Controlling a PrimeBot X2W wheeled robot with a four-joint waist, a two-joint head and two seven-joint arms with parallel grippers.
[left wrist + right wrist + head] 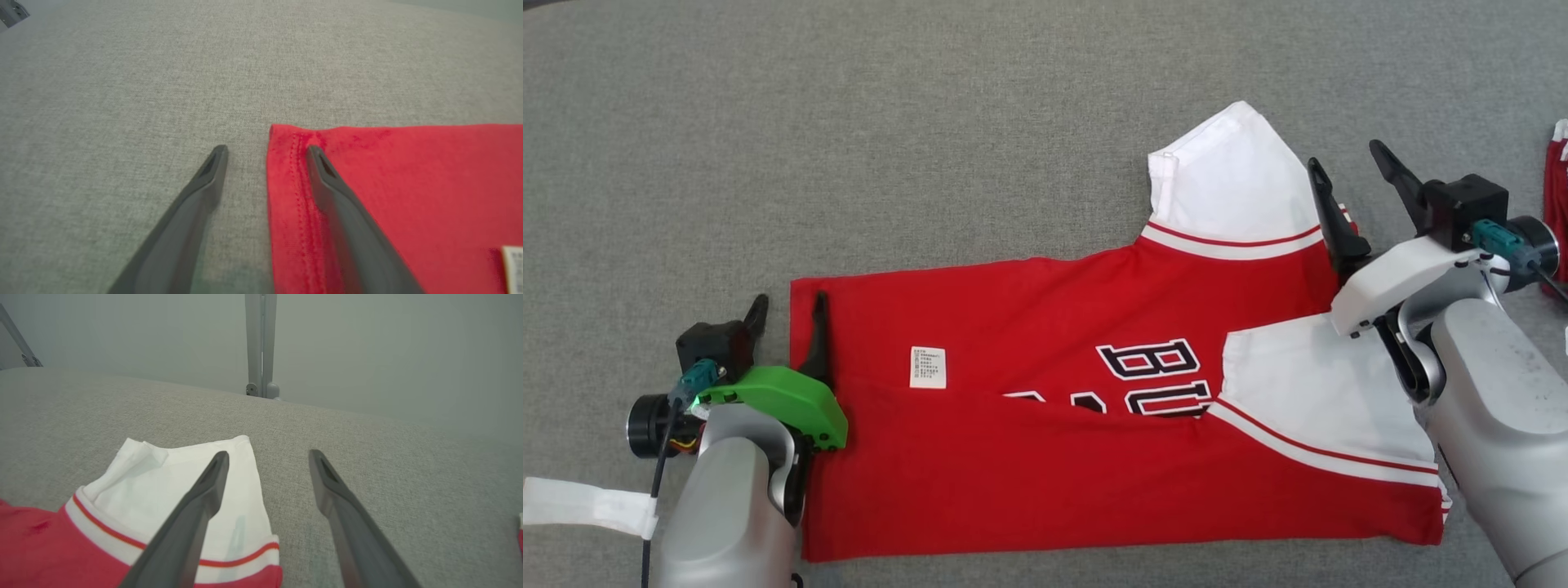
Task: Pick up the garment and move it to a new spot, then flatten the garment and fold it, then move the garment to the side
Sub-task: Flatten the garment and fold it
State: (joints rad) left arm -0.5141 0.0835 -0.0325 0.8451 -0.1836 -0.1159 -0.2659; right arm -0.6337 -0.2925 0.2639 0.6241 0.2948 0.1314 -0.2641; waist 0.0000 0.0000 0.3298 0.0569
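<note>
Sideways garment [1045,482]: hem [805,506] at left fingers [818,339], sleeve [1225,180] at right fingers [1327,214].

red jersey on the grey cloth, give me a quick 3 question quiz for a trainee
1. True or false: the left tool is shut on the red jersey.
2. What lies on the jersey near the left tool? A) white label B) button C) zip
3. Fill the gap: the sleeve beside the right tool is ___.
Key: 1 false, it stands open; 2 A; 3 white.
</note>
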